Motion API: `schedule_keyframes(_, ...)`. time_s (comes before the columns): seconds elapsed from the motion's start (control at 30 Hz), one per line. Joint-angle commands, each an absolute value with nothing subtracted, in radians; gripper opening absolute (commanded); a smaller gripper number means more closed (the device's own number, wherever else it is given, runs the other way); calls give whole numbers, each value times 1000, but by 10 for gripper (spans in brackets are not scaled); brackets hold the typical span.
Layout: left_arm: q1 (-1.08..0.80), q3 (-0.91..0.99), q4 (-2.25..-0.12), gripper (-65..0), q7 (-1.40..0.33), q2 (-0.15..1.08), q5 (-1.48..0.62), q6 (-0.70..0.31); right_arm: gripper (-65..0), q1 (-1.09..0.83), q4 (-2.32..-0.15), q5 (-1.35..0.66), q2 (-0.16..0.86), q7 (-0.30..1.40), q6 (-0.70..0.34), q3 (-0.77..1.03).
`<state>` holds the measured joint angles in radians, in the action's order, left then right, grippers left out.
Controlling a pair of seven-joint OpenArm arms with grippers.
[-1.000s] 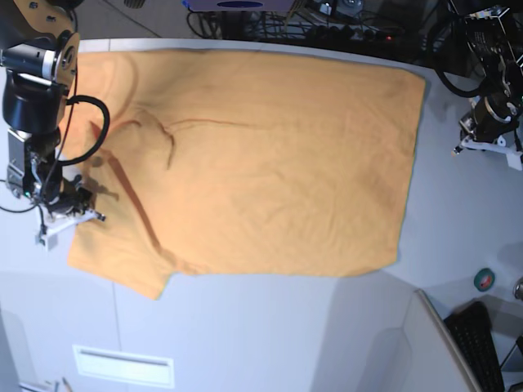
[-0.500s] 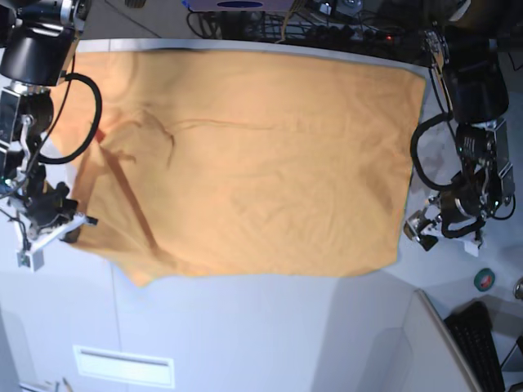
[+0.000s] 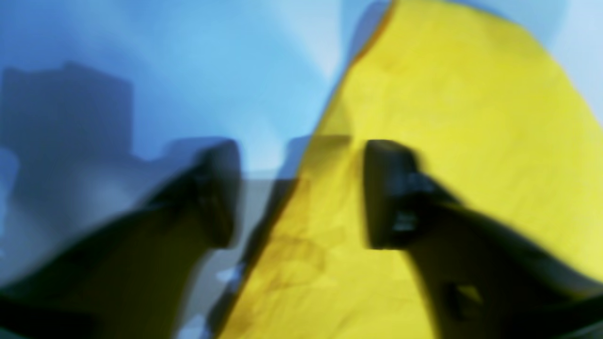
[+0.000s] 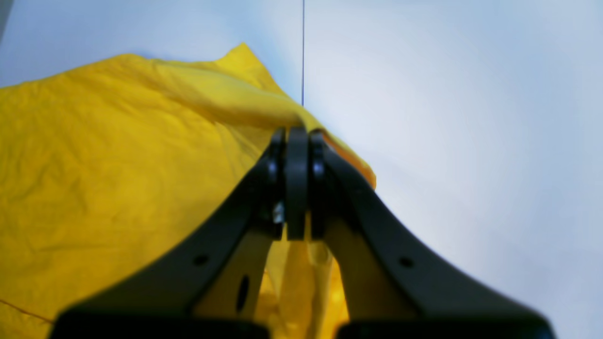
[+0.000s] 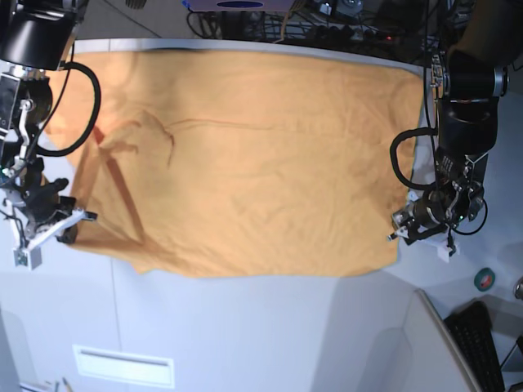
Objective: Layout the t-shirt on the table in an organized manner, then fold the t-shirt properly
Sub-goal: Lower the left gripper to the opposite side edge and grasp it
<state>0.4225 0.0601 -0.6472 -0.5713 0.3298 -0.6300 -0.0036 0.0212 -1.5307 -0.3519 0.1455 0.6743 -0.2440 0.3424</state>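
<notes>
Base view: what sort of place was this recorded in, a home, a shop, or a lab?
Most likely a robotics lab or workshop. Two arms work a t-shirt on a plain white table, a tangle of cables and electronics sits behind its far edge, and a keyboard lies off one corner.

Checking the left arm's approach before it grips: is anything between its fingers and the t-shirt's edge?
Nothing visible. In the blurred left wrist view, the left gripper has its fingers apart with the t-shirt edge running between them, over the bare table. The right gripper is already shut on the t-shirt.
</notes>
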Motion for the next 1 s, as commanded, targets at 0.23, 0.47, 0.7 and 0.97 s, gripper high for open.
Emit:
schedule_keyframes(0.23, 432, 70, -664, -650, -595, 341, -628, -2, -650, 38, -1549, -360, 156, 650, -246, 337)
schedule_keyframes(0.47, 314, 71, -938, -650, -602, 363, -625, 2, -650, 38, -1521, -360, 156, 650, -246, 337)
schedule_keyframes(0.7, 220, 85, -1043, -650, -602, 380, -627, 4, -650, 41, -1491, -360, 156, 650, -251, 337)
schedule_keyframes(0.97, 260, 191, -995, -321, -602, 374, -631, -2, -650, 39, -1491, -360, 153, 650, -251, 335)
